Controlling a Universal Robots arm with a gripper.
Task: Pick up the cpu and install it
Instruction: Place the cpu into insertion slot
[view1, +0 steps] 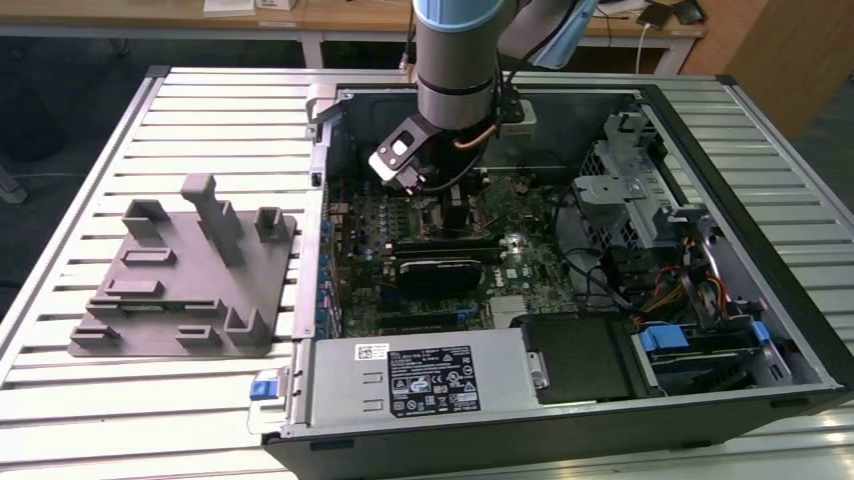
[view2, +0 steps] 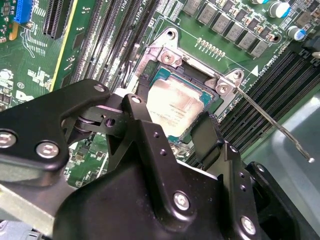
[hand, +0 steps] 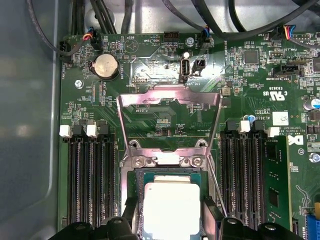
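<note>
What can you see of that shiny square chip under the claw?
The cpu is a flat square chip with a bright silver metal top and a thin teal-green rim. It seems to lie flat in the open socket on the green board, the metal frame swung open. The claw straddles two opposite sides.

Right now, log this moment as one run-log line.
stage: install | end effector: at cpu | cpu: in motherboard socket | load plate: open

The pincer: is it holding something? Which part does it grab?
The pincer is open and holds nothing; its fingers only straddle the cpu, as the cpu sits in the open socket.
</note>
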